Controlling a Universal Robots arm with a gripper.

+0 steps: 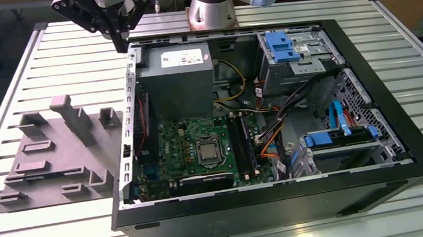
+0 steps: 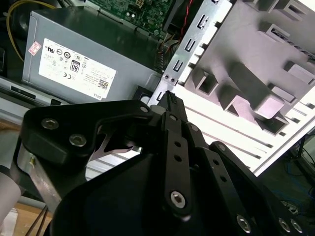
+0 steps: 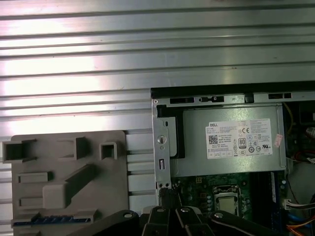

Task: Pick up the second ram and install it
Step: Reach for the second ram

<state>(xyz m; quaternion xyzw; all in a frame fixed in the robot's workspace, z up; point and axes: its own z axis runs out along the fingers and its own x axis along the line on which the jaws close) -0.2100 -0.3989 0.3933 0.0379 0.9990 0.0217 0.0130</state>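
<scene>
1 open computer case (image 1: 280, 204), 1 grey moulded tray (image 1: 58, 158), 1 power supply (image 1: 173, 78), 1 processor (image 1: 208, 151), 2 blue drive brackets (image 1: 280, 46), 1 end effector (image 1: 119, 41), 1 slatted counter (image 1: 53, 236).

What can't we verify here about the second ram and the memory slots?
1. Whether the thin bluish strip in the pale grey moulded tray is the second ram: first wrist view, too small.
2. Which long memory slots on the green motherboard are filled: exterior view, too small.
3. Motherboard, second wrist view: cut off at the picture's edge.
</scene>
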